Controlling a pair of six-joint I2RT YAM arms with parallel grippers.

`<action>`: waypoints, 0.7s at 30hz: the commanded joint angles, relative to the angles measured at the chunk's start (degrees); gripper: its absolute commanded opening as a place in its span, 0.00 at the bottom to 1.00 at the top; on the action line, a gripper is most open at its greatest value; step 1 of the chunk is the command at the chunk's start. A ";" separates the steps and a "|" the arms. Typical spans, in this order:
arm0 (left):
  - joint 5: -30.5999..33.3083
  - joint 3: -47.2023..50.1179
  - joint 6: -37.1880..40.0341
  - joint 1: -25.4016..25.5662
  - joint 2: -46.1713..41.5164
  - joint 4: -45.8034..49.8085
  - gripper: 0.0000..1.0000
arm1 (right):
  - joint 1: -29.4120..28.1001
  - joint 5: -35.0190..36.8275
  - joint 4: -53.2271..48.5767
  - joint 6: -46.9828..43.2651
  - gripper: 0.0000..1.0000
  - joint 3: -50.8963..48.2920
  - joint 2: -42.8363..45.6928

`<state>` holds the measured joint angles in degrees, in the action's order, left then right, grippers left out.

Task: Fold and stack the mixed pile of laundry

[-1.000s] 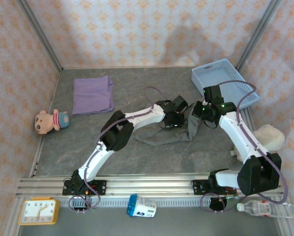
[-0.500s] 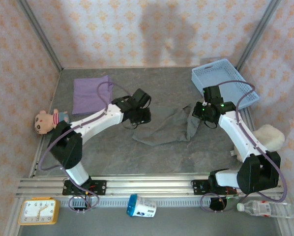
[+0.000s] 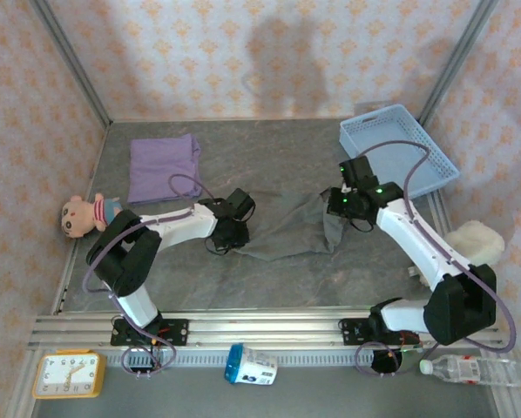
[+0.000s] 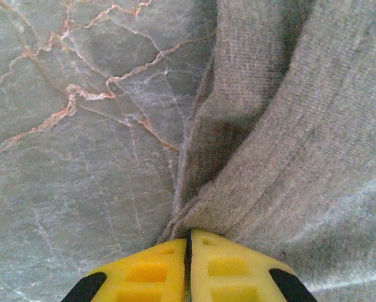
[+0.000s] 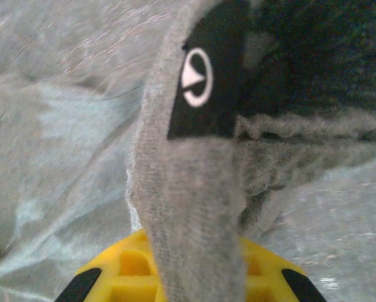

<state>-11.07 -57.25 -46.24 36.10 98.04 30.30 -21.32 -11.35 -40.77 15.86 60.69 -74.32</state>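
Observation:
The grey-brown trousers lie spread out in the middle of the table, stretched between both grippers. My left gripper is low at their left end. In the left wrist view its yellow fingers are shut, with an edge of the trousers pinched at the left gripper's tip. My right gripper holds the right end raised. Seen from the right wrist, the trousers' waistband with a black label drapes over the shut right gripper. The lilac shirt lies folded at the back left.
A light blue mesh basket stands at the back right. A small plush doll lies at the left edge, a white plush at the right. A clock, a cup and a bottle sit in front of the rail.
My left gripper has travelled from the table's middle to the left and then nearer, pulling the trousers out flatter. The right gripper shifted slightly left with its end.

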 commanded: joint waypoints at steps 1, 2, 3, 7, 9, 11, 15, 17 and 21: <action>1.67 0.66 -0.48 0.03 0.89 -1.73 0.09 | -6.98 0.36 0.69 1.22 0.00 4.72 -2.20; 1.75 0.94 -0.45 0.03 0.81 -1.82 0.09 | -9.45 0.07 1.34 1.50 0.00 5.88 -3.37; 1.87 1.14 -0.49 0.03 0.66 -1.86 0.09 | -12.26 0.06 1.62 1.80 0.00 7.41 -5.30; 2.23 2.03 -0.85 0.03 0.40 -2.18 0.08 | -22.44 -0.94 2.69 2.55 0.00 14.09 -13.91; 2.62 2.56 -1.22 0.03 0.01 -2.18 0.08 | -25.03 -0.58 2.55 3.54 0.00 16.58 -17.90; 3.21 3.31 -1.57 0.03 -1.06 -1.78 0.08 | -25.35 -1.67 3.27 5.26 0.22 17.46 -20.19; 5.90 4.59 -0.80 -0.28 -4.97 1.04 0.08 | -25.30 -3.98 5.34 5.51 0.55 18.56 -19.59; 7.36 5.20 -0.04 -0.95 -7.17 3.27 0.09 | -25.07 -2.79 4.81 5.20 0.57 19.51 -18.54; 10.00 5.57 1.75 -3.07 -12.34 8.58 0.11 | -22.30 -2.71 4.28 5.49 0.58 19.43 -15.18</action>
<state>-6.13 -52.14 -46.19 34.41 89.60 32.80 -45.71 -14.70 -37.28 20.40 78.30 -94.19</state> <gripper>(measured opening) 0.106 0.578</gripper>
